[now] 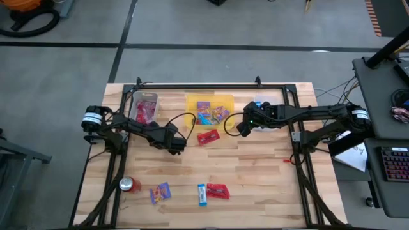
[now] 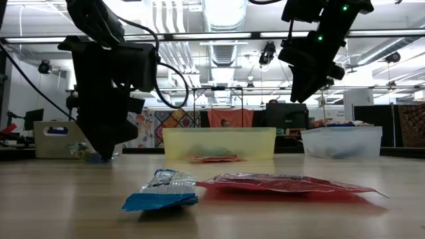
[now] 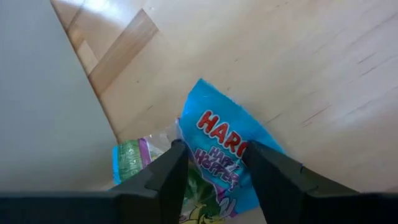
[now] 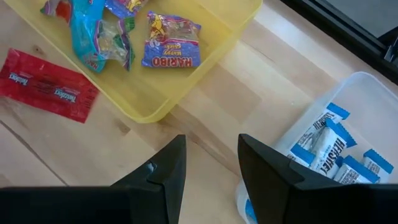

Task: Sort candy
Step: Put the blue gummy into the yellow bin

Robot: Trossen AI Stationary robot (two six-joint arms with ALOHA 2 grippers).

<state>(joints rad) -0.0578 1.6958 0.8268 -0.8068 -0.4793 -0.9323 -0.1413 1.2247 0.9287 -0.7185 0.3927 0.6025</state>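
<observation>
My left gripper (image 1: 177,145) is low over the middle of the table and closing on a blue multicolour candy packet (image 3: 227,146). It also shows in the low view (image 2: 99,154). My right gripper (image 1: 243,128) hangs open and empty over bare wood (image 4: 208,177) between the yellow tray (image 1: 192,120) and the clear right bin (image 4: 367,93). The yellow tray holds purple and blue packets (image 4: 171,46). The right bin holds blue-and-white bars (image 4: 329,146). A clear left bin (image 1: 146,107) holds red packets. A red packet (image 1: 208,137) lies flat beside the yellow tray. My left gripper is closing on the blue packet with its two fingers (image 3: 168,180), at the printed middle of the packet (image 3: 217,165). The fingers point steeply down. The packet's blue end (image 3: 205,99) sticks out past the fingertips. I cannot tell whether it is clear of the table.
Near the table's front edge lie a red soda can (image 1: 130,185), a purple packet (image 1: 160,192), a blue-and-white bar (image 1: 202,194) and a red packet (image 1: 218,190). A black frame (image 1: 211,85) runs around the work area. There is bare wood at the right front.
</observation>
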